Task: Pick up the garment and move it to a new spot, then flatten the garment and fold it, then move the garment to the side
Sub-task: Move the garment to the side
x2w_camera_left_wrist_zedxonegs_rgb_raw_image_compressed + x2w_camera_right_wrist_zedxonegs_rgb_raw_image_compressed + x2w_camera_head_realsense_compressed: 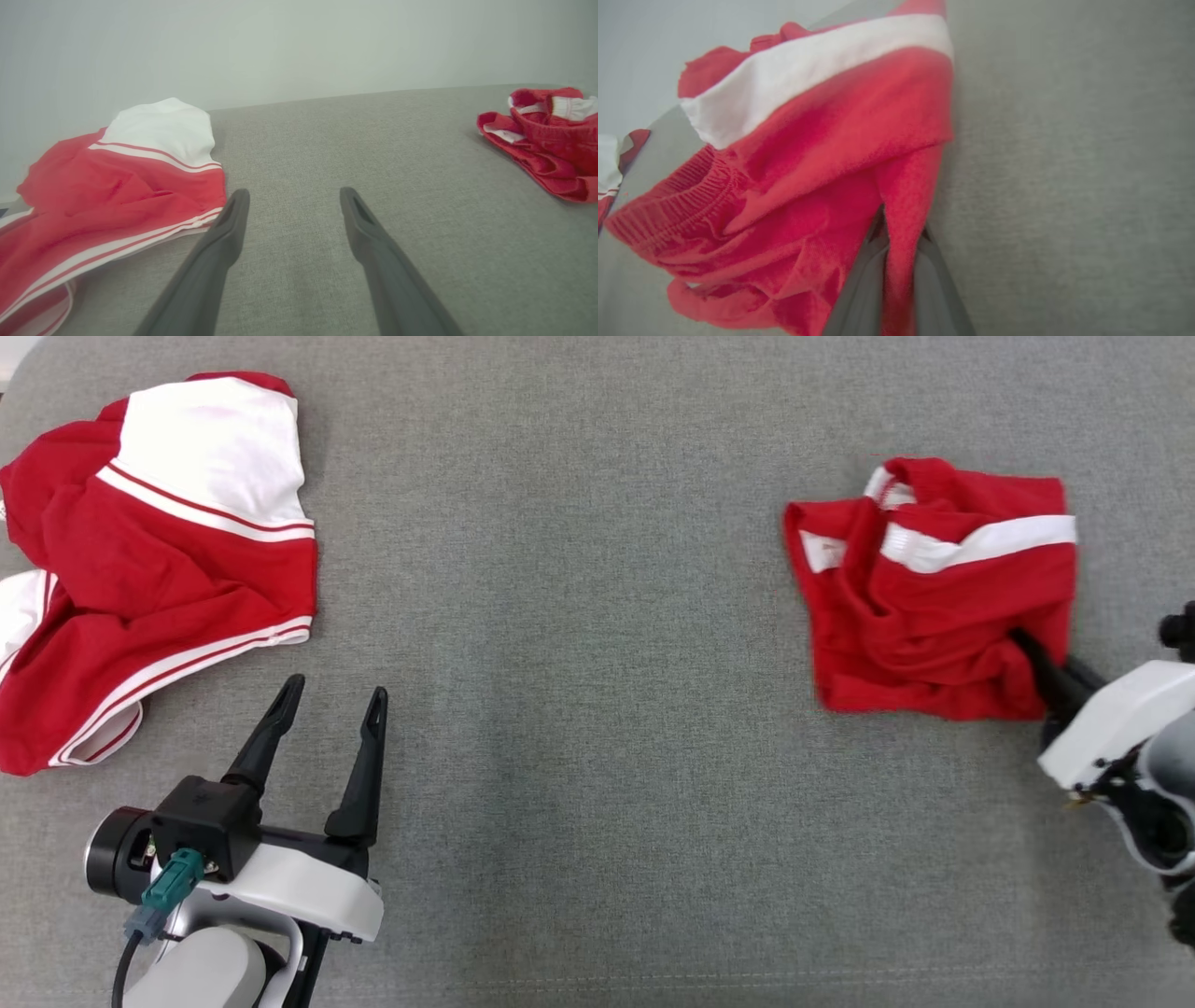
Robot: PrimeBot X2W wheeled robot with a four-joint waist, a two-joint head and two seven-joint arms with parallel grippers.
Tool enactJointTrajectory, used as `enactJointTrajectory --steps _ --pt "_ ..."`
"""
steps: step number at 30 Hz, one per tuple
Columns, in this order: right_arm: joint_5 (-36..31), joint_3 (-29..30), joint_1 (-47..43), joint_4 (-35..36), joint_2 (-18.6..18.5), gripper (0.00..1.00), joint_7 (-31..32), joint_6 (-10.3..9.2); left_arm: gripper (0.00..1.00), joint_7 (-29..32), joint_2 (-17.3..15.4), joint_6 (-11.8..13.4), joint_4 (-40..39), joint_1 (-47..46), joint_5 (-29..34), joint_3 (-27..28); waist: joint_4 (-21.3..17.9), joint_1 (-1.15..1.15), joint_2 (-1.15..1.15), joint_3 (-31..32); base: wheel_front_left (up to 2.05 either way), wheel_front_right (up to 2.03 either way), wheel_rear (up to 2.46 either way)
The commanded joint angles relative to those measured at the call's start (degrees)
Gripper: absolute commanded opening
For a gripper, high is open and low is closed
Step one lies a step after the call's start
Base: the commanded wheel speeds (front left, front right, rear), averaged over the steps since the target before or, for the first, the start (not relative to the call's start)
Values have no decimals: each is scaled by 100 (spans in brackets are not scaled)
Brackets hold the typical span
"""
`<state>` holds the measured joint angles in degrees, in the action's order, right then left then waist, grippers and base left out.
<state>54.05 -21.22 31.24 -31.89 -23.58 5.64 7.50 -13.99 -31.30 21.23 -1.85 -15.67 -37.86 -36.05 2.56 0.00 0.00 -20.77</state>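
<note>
The garment [924, 597], red with a white band, lies crumpled on the right half of the grey fabric-covered worktop [579, 616]; in the right wrist view the garment [831, 140] shows a ribbed waistband below the white band. The right gripper [1024, 646] enters from the right edge of the head view and meets the garment at its near right corner; the jaws are clamped together on a narrow fold of red cloth, which runs down between the two fingers [864, 289]. The left gripper [336, 689] is positioned at the lower left above bare worktop; its jaws stand wide apart and hold nothing. A second garment [159, 569], larger, red with white panels and stripes, lies at the left edge of the worktop; it sits near the left gripper [294, 193] without touching it, and well apart from the garment [546, 135].
</note>
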Motion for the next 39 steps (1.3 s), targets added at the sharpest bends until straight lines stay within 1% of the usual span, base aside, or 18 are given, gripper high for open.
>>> enactJointTrajectory --steps 1,4,7,9,14,17,24,27,28,29,30,36,39 --pt "-162 9 -89 120 -284 0 71 -1 100 -53 -196 4 -144 -198 33 261 -32 0 0 -28 0 0 0" --pt "-532 273 -35 118 -791 0 271 -1 100 -57 -226 11 -188 -202 38 302 -90 0 0 -104 0 0 0" --pt "-1000 541 92 79 -1116 0 438 -1 100 -62 -257 5 -241 -222 49 341 -137 0 0 -221 0 0 0" --pt "-1335 722 235 52 -1217 0 518 -1 100 -65 -273 -8 -268 -252 56 364 -157 0 0 -317 0 0 0" --pt "-2084 1291 567 -291 -1271 0 734 -1 100 -70 -259 -68 -332 -397 116 351 -70 0 0 -568 0 0 0" --pt "-2458 1733 660 -500 -1250 0 732 -1 100 -74 -227 -103 -333 -471 139 350 27 0 0 -688 0 0 0" --pt "-3192 2543 702 -757 -1088 0 567 -1 100 -85 -184 -151 -275 -483 148 413 100 0 0 -831 0 0 0" --pt "-3390 2762 704 -790 -964 0 473 -1 100 -88 -171 -170 -259 -503 165 427 85 0 0 -839 0 0 0" --pt "-3432 2852 703 -798 -907 20 423 -1 100 -88 -168 -180 -253 -508 173 423 75 0 0 -829 0 0 0" --pt "-3441 2891 691 -778 -833 76 380 -1 100 -89 -164 -187 -245 -509 178 418 63 0 0 -810 0 0 0" --pt "-3484 2966 668 -775 -795 100 311 -1 100 -89 -162 -192 -234 -506 186 409 48 0 0 -777 0 0 0" --pt "-3576 3306 270 -727 -616 100 -67 -1 100 -89 -131 -182 -156 -423 180 357 -34 0 0 -450 0 0 0" --pt "-3562 3474 -46 -569 -523 100 -357 -1 100 -74 -136 -155 -114 -346 158 339 -78 0 0 -218 0 0 0"
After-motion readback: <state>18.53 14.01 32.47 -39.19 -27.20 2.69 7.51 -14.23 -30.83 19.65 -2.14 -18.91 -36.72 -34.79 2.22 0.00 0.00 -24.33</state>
